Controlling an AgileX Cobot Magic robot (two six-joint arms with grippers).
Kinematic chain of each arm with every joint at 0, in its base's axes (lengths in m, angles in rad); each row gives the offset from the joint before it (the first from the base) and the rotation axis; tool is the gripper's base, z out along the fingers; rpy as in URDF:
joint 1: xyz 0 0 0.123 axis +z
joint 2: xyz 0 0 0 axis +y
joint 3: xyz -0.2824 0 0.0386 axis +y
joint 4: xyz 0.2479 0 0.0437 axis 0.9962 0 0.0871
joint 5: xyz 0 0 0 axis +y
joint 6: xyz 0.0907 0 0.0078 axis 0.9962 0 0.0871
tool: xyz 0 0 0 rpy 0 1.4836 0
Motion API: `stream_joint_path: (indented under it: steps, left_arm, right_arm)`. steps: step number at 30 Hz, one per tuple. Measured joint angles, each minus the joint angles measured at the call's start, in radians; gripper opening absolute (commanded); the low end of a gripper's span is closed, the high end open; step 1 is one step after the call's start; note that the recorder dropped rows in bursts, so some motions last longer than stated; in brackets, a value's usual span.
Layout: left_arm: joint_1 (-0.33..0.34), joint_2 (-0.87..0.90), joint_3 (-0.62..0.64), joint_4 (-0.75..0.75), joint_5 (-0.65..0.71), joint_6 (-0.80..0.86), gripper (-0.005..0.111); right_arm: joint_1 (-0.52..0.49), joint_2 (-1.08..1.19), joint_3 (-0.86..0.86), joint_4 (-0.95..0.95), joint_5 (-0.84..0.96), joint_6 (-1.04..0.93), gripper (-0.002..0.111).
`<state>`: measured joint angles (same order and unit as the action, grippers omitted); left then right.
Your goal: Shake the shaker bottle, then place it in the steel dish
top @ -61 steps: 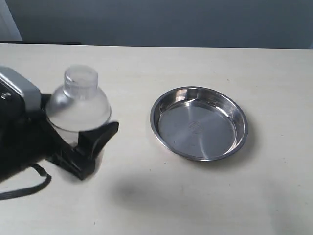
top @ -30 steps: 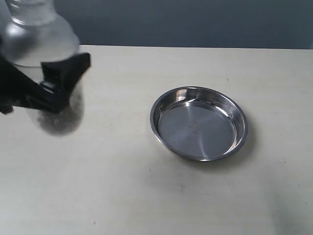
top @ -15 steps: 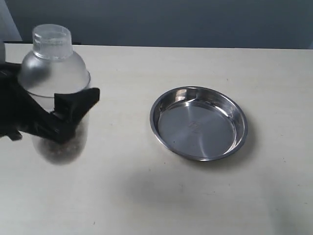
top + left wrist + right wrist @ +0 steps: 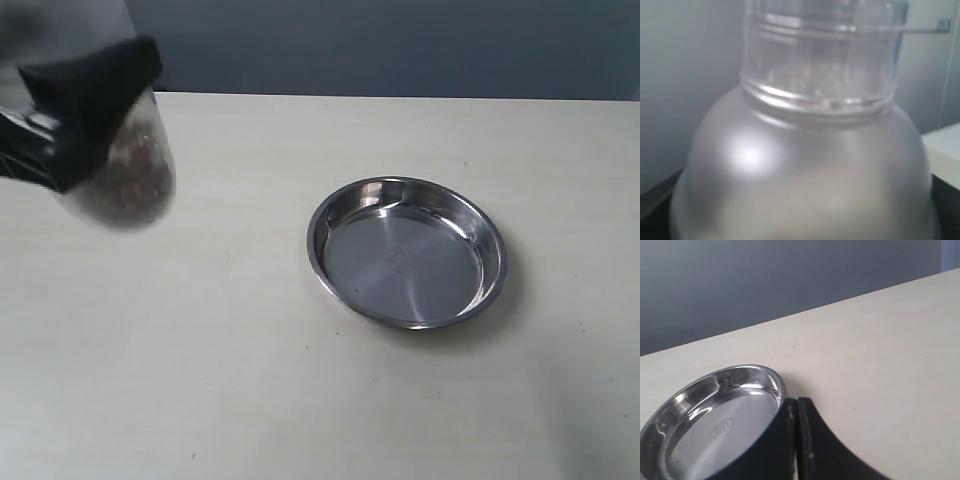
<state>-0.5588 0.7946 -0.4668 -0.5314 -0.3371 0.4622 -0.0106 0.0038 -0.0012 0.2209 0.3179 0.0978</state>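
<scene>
I have the bench point(image 4: 300, 400) in full view, pale and bare apart from the two task things.

The steel dish point(image 4: 407, 252) sits right of centre, flat on the bench, and nothing lies in it. So the placing half of the job is not yet done.

The shaker bottle point(image 4: 125, 185) is at the far left, lifted off the bench and well apart from the dish. Its lower body shows reddish-brown bits and looks smeared with motion, so I judge that I am in the shaking step. The left wrist view is filled by its frosted dome point(image 4: 805, 175) and clear cap point(image 4: 822, 65).

The left claw point(image 4: 88, 110) is grasping the bottle, its jaws spread wide around the body. The right claw point(image 4: 797, 407) is clenched on nothing, jaws pressed together, near the dish rim.

What is left, as I read it: finish the shake, carry the bottle right, stand it in the dish and let go.

For writing, I see only a small round stamp point(image 4: 721, 427) in the middle of the dish bottom, too small to read. The visible parts of the bottle show no label.
</scene>
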Motion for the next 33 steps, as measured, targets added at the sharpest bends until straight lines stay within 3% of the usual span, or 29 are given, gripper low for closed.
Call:
stream_joint_path:
  steps: [4, 7, 9, 12, 14, 17, 19, 22, 24, 28, 29, 31, 33]
  left_arm:
    - [0.037, 0.062, 0.086, -0.161, 0.023, 0.054, 0.0]
    - [0.015, 0.026, 0.034, -0.039, 0.114, 0.035, 0.0]
    - [0.009, -0.023, -0.012, -0.006, 0.098, 0.041, 0.0]
    - [0.041, -0.015, 0.044, -0.166, -0.005, 0.114, 0.0]
    - [0.051, 0.035, 0.091, -0.243, 0.006, 0.118, 0.0]
    - [0.024, 0.018, 0.057, -0.113, 0.097, 0.064, 0.0]
    - [0.015, -0.015, 0.033, -0.045, 0.081, 0.043, 0.0]
    - [0.027, 0.016, 0.103, -0.089, -0.008, 0.033, 0.0]
    - [0.027, 0.061, 0.141, -0.095, 0.022, -0.014, 0.0]
    - [-0.01, 0.014, 0.059, 0.147, 0.074, -0.082, 0.0]
    - [0.003, 0.006, 0.053, 0.109, 0.036, -0.039, 0.0]
    - [0.054, 0.035, 0.065, -0.137, -0.063, 0.098, 0.0]
    - [0.098, 0.088, 0.075, -0.289, -0.021, 0.143, 0.0]
  right_arm:
    - [0.0, 0.0, 0.0, 0.0, 0.0, 0.0, -0.001]
    - [0.0, 0.0, 0.0, 0.0, 0.0, 0.0, -0.001]
    - [0.0, 0.0, 0.0, 0.0, 0.0, 0.0, -0.001]
    - [0.0, 0.0, 0.0, 0.0, 0.0, 0.0, -0.001]
    - [0.0, 0.0, 0.0, 0.0, 0.0, 0.0, -0.001]
    - [0.0, 0.0, 0.0, 0.0, 0.0, 0.0, -0.001]
    - [0.0, 0.0, 0.0, 0.0, 0.0, 0.0, -0.001]
    - [0.0, 0.0, 0.0, 0.0, 0.0, 0.0, -0.001]
    - [0.0, 0.0, 0.0, 0.0, 0.0, 0.0, -0.001]
    - [0.0, 0.0, 0.0, 0.0, 0.0, 0.0, -0.001]
    - [0.0, 0.0, 0.0, 0.0, 0.0, 0.0, -0.001]
    - [0.0, 0.0, 0.0, 0.0, 0.0, 0.0, -0.001]
    - [0.0, 0.0, 0.0, 0.0, 0.0, 0.0, -0.001]
